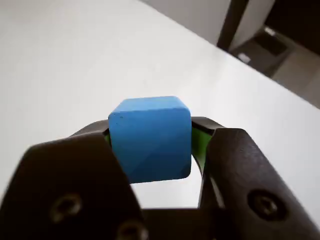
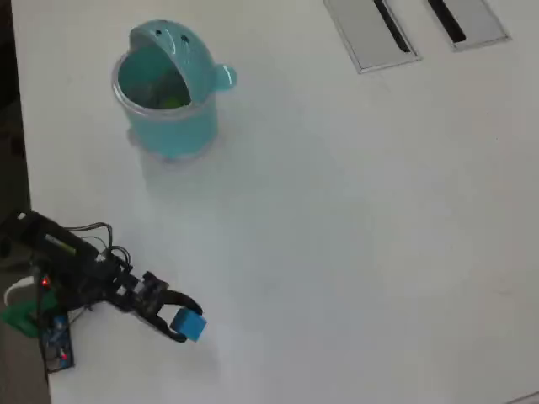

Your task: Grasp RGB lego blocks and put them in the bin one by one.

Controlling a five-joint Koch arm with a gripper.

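On a white table, a teal bin stands near the overhead view's top left, something yellow-green inside it. Well apart, near the bottom left, the gripper clamps the light blue block, held between both jaws. The bin lies straight up the frame from the block.

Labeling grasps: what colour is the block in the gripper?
Light blue. The block sits clamped in the gripper, clearest in the wrist view.
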